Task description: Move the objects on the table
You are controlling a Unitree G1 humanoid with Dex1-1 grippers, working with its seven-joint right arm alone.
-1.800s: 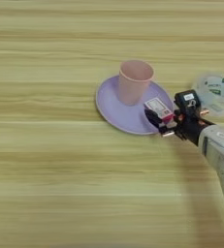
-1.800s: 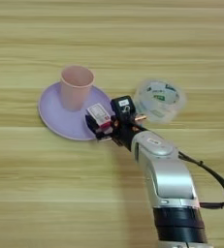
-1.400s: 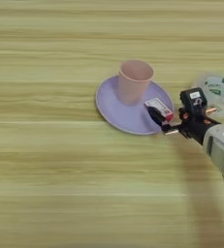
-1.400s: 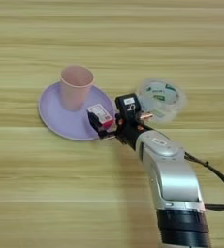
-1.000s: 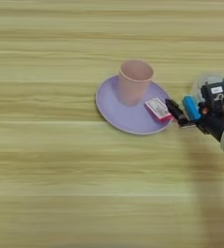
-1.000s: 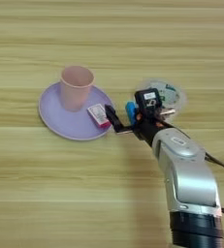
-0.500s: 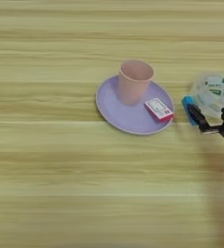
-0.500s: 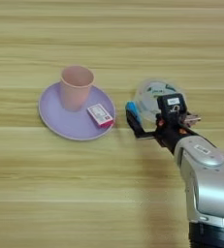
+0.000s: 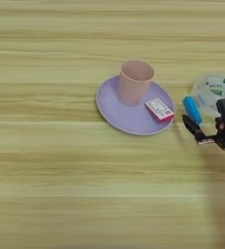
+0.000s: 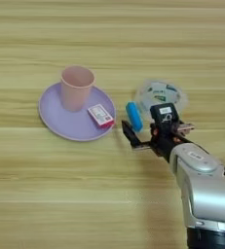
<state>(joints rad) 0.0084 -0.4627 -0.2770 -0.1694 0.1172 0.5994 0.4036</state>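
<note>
The right gripper (image 10: 142,130) has backed off right from the lilac plate (image 10: 55,124), jaws spread empty, blue block (image 10: 134,116) lying lengthwise just above its finger.

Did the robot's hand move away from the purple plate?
Yes. The hand has pulled back to the right, off the purple plate, leaving the red-and-white box there.
</note>
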